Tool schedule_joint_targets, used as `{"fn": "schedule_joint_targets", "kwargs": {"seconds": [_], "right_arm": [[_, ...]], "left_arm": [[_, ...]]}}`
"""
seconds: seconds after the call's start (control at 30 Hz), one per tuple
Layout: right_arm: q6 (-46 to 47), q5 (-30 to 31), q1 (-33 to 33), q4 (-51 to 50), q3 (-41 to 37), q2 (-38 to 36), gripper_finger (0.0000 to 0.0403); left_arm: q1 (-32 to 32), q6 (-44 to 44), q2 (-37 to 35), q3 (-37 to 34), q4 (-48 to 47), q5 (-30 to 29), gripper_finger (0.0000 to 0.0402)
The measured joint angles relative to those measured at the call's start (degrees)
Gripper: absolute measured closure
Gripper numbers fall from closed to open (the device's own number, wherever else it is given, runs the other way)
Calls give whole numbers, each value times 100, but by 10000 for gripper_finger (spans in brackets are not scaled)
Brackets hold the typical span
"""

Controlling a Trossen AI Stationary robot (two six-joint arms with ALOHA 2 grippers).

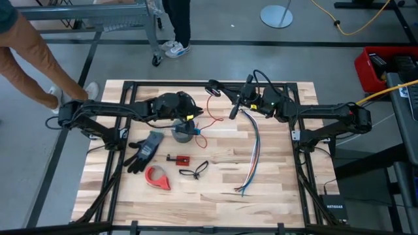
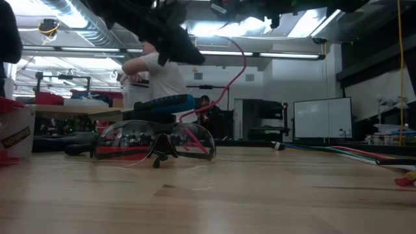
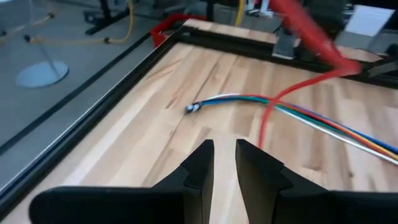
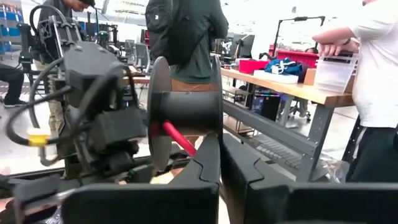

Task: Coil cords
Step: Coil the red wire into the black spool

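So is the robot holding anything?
Yes, the right gripper pinches the rim of the black spool of thin red cord between its fingertips. The left gripper holds nothing.

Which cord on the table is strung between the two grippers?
The thin red cord, running from the right gripper toward the left gripper; the multicoloured wire bundle lies loose.

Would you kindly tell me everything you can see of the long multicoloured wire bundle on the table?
The wire bundle is a long sheaf of thin insulated wires, blue, green, white and orange, lying flat on the right half of the wooden table. It runs from the far side toward the near edge, where its ends splay apart. A red cord passes to the left of its far end.
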Motion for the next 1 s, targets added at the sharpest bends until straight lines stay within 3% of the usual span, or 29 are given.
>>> {"fn": "schedule_joint_targets", "kwargs": {"seconds": [0.23,0.6,1.0], "right_arm": [[-7,1,-1,-21,0,0,400],[-8,-1,-2,-13,0,0,400],[-9,-43,-2,-13,-2,0,401]], "left_arm": [[296,-656,613,0,564,0,343],[454,-301,686,0,874,0,340],[426,-250,686,0,930,-181,225]]}}
